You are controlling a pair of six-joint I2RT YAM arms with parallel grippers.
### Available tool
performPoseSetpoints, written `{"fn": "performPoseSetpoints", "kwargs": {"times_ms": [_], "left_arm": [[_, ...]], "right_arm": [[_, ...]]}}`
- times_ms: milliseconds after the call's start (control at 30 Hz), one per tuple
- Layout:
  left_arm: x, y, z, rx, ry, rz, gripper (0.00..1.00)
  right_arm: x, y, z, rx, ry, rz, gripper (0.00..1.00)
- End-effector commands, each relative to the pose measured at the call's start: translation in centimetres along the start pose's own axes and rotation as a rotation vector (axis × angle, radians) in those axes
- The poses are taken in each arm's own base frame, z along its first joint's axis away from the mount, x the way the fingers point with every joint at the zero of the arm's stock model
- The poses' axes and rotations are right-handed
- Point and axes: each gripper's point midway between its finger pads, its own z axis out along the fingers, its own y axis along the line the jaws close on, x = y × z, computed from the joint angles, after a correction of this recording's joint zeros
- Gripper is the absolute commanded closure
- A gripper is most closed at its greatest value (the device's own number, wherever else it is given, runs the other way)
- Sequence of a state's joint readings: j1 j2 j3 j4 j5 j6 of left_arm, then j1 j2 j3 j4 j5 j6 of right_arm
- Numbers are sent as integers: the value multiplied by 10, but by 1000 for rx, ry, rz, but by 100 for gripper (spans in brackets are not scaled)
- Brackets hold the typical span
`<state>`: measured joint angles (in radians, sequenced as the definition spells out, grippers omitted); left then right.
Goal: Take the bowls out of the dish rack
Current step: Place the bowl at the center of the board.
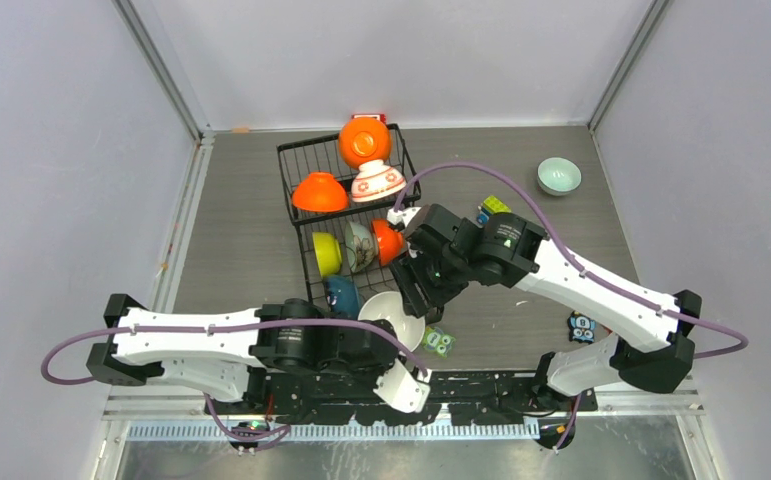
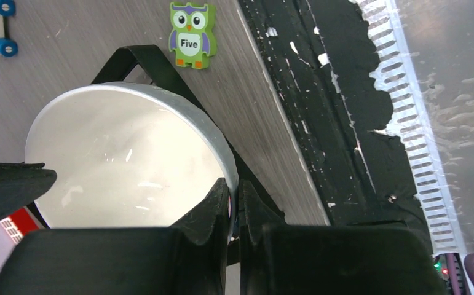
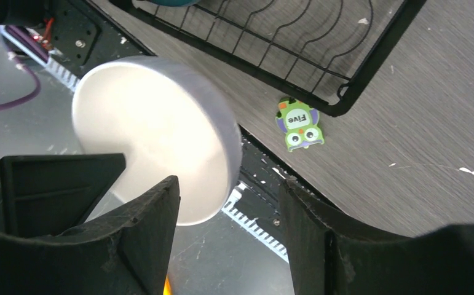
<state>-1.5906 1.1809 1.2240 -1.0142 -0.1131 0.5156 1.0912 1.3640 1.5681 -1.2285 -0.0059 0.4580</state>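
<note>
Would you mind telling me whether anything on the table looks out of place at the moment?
A green owl tile marked "Five" lies flat on the table by a corner of the dish rack. It looks odd because it is a toy, not tableware. Nothing looks spilled or broken.

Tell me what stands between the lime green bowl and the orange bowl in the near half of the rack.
A pale grey bowl stands on edge between the lime green bowl and the orange bowl, as the top view shows.

Glossy white bowl [image 2: 130, 166] tilts near black wire dish rack [image 1: 301, 160] holding orange bowls [image 1: 364, 141].
</note>
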Motion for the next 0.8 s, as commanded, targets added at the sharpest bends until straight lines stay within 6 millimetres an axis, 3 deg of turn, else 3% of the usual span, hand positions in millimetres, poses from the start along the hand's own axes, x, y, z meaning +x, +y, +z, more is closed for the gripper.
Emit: {"fn": "performPoseSetpoints", "kwargs": {"times_ms": [0,500,633,767], "left_arm": [[-26,10,-19,-36,-122,-25,100],[-26,8,-22,-44,-153,-56,100],[-27,9,-23,-56,-166,-69,100],[-26,15,-24,-101,-172,-97,100]], "right_arm": [[-6,-11,6,66,-32,-19,37],[2,4,32,29,3,-13,55],[2,11,36,9,-10,-11,65],[0,10,36,23,-38,-1,83]]}}
